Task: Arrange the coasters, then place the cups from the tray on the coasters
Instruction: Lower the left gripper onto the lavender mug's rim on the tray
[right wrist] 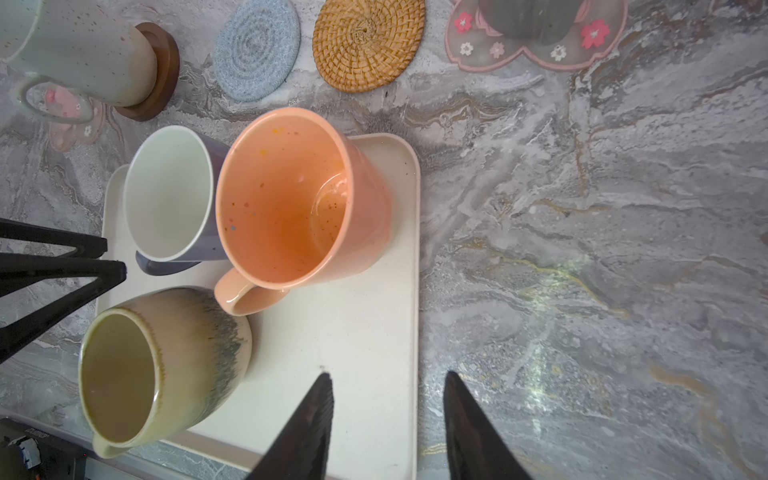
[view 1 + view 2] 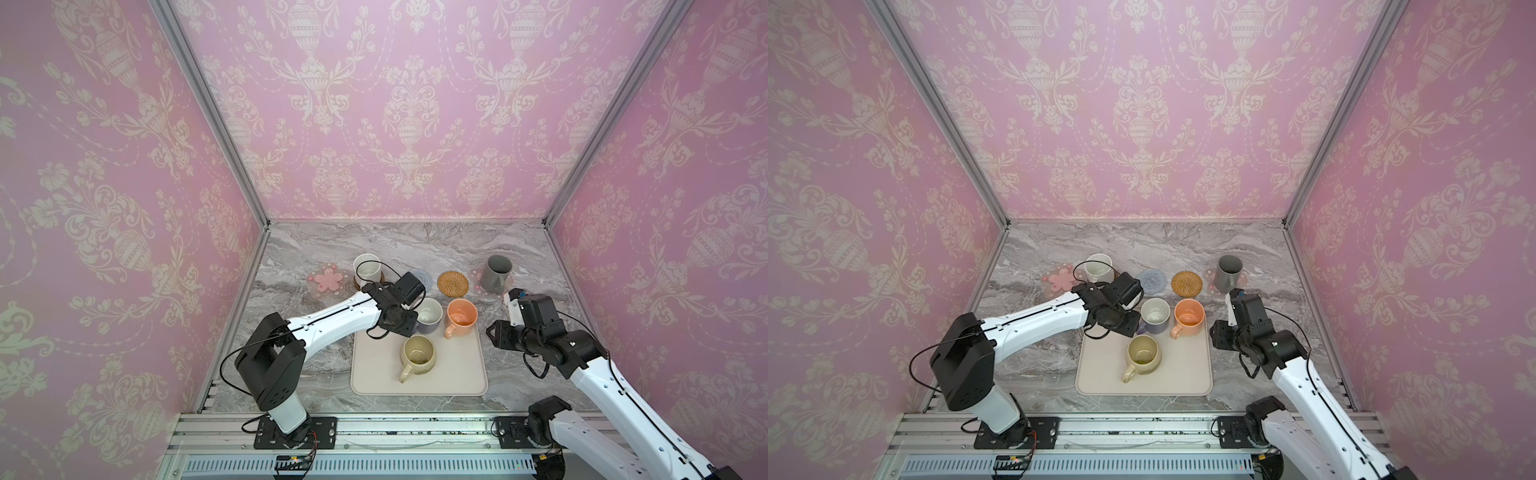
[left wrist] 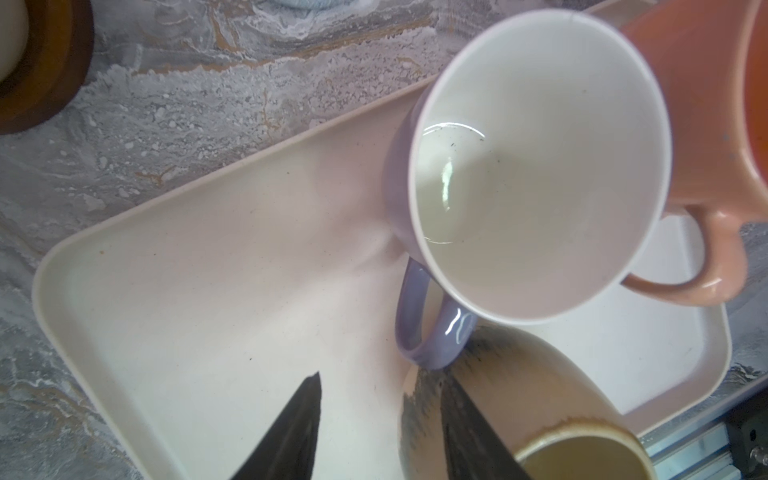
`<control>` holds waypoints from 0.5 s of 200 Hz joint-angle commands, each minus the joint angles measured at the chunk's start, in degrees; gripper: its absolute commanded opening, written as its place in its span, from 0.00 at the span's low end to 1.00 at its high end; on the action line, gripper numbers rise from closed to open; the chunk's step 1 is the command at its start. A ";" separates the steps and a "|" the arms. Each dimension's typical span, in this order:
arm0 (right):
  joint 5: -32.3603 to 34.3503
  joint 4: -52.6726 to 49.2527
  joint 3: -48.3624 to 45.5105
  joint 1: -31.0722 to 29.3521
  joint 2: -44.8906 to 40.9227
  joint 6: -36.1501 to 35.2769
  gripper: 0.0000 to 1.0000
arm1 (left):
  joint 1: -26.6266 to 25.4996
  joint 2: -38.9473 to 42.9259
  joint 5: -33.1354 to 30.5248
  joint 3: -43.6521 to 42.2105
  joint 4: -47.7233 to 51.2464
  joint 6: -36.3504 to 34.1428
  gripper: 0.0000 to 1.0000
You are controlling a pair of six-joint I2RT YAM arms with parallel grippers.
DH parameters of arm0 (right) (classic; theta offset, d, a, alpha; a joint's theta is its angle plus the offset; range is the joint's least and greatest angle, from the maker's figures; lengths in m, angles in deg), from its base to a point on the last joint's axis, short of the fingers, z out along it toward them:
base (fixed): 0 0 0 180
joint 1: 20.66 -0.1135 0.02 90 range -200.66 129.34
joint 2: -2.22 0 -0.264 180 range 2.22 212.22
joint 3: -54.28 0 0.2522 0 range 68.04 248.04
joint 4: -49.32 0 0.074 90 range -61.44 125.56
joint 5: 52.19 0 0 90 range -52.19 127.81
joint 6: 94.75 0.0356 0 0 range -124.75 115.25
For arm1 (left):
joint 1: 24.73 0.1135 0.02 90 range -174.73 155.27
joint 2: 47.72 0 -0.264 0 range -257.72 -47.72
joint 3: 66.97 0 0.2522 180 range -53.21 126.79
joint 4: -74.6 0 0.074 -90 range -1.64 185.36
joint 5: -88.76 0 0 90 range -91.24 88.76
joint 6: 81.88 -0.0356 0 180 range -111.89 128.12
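Left wrist view showed the left gripper [image 3: 380, 376] parted, empty, near the lavender mug [image 3: 536, 174]; the right gripper [image 1: 388, 374] hung parted, empty, over the beige tray [image 1: 365, 332].

Beige tray [image 2: 374, 374] holding three cups [image 2: 417, 353], grey cup [image 2: 496, 272] on pink coaster [image 2: 477, 277]

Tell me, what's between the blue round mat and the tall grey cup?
The woven rattan coaster, with no cup on it; both top views show it.

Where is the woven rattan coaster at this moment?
In both top views the woven rattan coaster lies empty on the table right of centre, behind the tray, between the blue-grey crocheted coaster and the grey mug.
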 commanded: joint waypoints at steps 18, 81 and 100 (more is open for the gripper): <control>-0.46 -0.69 -0.75 -0.39 1.02 0.21 0.46 | -0.67 -2.25 2.24 2.53 0.40 -1.63 0.50; -0.72 -0.75 -0.48 -0.38 2.65 -0.06 0.46 | -0.68 -5.16 2.30 3.97 1.78 -3.49 0.50; -0.48 -0.80 -0.57 -0.34 2.44 0.04 0.46 | -0.69 -6.01 0.94 5.04 2.77 -4.34 0.50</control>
